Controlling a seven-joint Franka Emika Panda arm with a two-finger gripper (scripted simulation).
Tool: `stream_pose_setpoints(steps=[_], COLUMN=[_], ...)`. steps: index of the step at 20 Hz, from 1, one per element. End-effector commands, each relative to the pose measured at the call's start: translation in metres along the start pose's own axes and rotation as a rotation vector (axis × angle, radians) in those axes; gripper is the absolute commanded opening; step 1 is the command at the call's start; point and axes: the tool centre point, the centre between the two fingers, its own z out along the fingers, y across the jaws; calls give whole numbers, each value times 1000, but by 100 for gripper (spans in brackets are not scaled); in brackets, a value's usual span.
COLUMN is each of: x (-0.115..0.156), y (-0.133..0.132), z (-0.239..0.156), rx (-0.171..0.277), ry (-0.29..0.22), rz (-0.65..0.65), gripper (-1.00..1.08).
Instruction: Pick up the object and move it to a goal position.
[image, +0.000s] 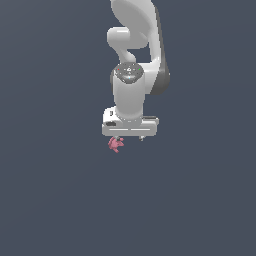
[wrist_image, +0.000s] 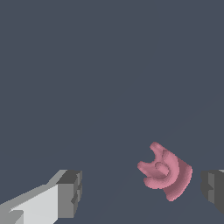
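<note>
The object (image: 116, 144) is a tiny pink lumpy piece with short stubby prongs, lying on the dark grey floor just below the white hand in the exterior view. My gripper (image: 130, 137) hangs over it, pointing down. In the wrist view the object (wrist_image: 165, 171) lies between the two dark fingertips, much closer to one fingertip (wrist_image: 213, 187) than to the other (wrist_image: 71, 193). My gripper (wrist_image: 142, 190) is open wide, and neither finger touches the piece.
A plain dark grey surface (image: 55, 190) stretches all around with no other objects on it. The white arm (image: 135, 45) rises behind the hand in the exterior view.
</note>
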Motion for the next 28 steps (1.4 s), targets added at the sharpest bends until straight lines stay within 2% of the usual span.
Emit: stream_pose_setpoints(steps=[1, 9, 17, 23, 28], x=[0, 9, 8, 1, -9], y=[0, -11, -9, 1, 17], z=[0, -19, -17, -4, 14], rx=[0, 31, 31, 28, 23], ry=[0, 33, 33, 28, 21], rz=[0, 1, 15, 90, 201], gripper=[100, 100, 100, 100, 100])
